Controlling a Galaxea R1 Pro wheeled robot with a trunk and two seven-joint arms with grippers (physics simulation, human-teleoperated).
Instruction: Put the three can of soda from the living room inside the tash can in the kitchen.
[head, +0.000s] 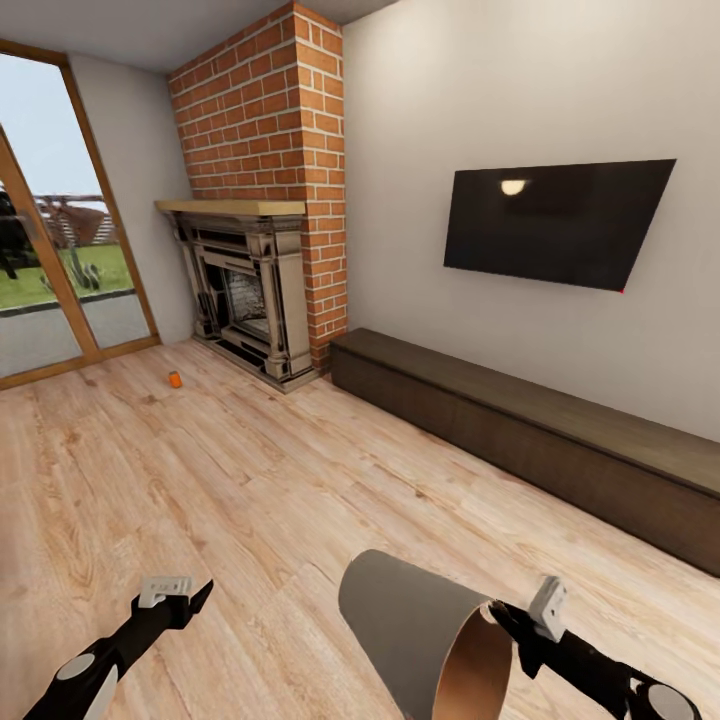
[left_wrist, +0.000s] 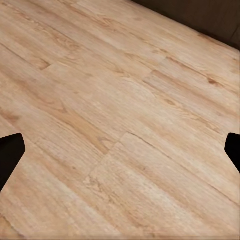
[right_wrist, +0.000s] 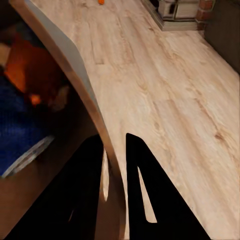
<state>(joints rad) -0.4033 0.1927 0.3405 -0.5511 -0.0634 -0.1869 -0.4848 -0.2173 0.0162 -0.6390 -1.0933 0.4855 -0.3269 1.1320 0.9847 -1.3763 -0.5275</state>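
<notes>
Head view: we are seeing the right end effector (head: 505, 618) pinching the trash can (head: 420, 625) rim, bin tilted; one orange soda can (head: 175, 379) lying on the floor by the fireplace (head: 250, 290).

Left wrist: left end effector (left_wrist: 120, 150) spread, holding nothing.

Right wrist: blue can (right_wrist: 20, 132) and orange can (right_wrist: 30, 70) sitting inside; tilt is risking a spill.

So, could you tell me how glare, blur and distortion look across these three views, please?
Head view: sharp, a lamp glare spot on the television, verticals lean from the wide lens. Left wrist view: evenly lit floor, slightly soft. Right wrist view: the cans inside the bin are blurred, the right gripper's fingers a black silhouette.
</notes>
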